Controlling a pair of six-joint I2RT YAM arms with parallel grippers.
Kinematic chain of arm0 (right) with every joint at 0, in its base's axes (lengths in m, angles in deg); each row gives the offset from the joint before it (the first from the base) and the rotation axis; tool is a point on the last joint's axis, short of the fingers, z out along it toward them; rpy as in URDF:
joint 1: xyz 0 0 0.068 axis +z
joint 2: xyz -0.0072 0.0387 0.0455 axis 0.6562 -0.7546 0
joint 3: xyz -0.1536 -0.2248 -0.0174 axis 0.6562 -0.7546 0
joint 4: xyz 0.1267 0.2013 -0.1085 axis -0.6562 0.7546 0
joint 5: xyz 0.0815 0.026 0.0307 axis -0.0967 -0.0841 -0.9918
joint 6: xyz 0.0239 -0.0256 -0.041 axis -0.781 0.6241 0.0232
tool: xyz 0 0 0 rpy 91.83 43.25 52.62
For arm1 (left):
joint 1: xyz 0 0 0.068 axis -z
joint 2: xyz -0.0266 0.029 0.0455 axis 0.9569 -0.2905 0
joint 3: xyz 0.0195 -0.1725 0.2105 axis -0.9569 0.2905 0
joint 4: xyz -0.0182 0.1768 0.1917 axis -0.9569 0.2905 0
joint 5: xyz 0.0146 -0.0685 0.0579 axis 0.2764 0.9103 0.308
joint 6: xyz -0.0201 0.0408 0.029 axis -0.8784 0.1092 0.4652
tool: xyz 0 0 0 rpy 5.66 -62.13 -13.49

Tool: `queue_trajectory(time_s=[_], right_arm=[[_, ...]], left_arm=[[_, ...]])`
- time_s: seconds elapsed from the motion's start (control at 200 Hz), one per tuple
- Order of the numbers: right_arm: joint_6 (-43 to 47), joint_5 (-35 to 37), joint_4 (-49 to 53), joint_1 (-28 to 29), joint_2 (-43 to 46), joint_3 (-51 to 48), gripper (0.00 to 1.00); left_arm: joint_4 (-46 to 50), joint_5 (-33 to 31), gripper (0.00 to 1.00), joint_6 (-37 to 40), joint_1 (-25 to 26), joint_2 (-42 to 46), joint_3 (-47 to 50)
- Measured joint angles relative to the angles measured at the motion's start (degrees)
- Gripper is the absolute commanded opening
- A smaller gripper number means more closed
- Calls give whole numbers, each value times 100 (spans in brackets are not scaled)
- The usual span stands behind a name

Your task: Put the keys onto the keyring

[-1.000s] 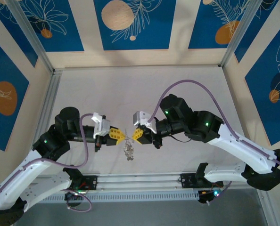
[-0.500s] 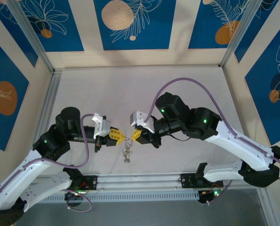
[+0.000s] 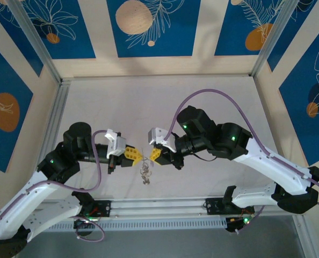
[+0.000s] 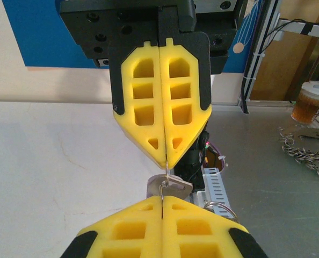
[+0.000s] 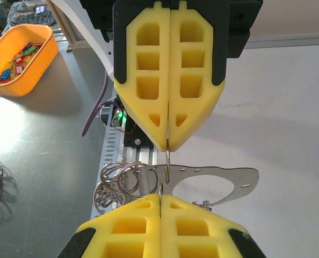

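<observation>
My left gripper (image 3: 133, 155) and right gripper (image 3: 154, 155) meet tip to tip above the near middle of the table. Both are shut on one thin wire keyring (image 3: 144, 156). In the left wrist view my left gripper (image 4: 162, 200) pinches the wire, with the right gripper (image 4: 165, 159) opposite; a pale silvery plate (image 4: 173, 187) hangs on the wire between them. In the right wrist view my right gripper (image 5: 160, 198) faces the left gripper (image 5: 167, 146); a flat silvery piece with a large hole (image 5: 218, 174) is threaded on the keyring (image 5: 167, 161). Several split rings (image 5: 119, 180) dangle beside it.
A bunch of rings (image 3: 145, 173) hangs below the grippers, above the table near the aluminium rail (image 3: 159, 207). Off the table lie an orange tub of keys (image 5: 22, 59), a beaded chain (image 4: 310, 156) on a grey surface, and a cup (image 4: 310, 102).
The right gripper has shifted slightly left, closer to the left gripper. The hanging bunch has swung a little. Both grips are unchanged.
</observation>
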Motion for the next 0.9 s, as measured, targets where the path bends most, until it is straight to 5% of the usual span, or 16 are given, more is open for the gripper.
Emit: queue_trajectory(time_s=[0.9], right_arm=[[-4,-63,-57,-232,-48,0,0]], left_arm=[[-2,-17,0,0,0,0,0]])
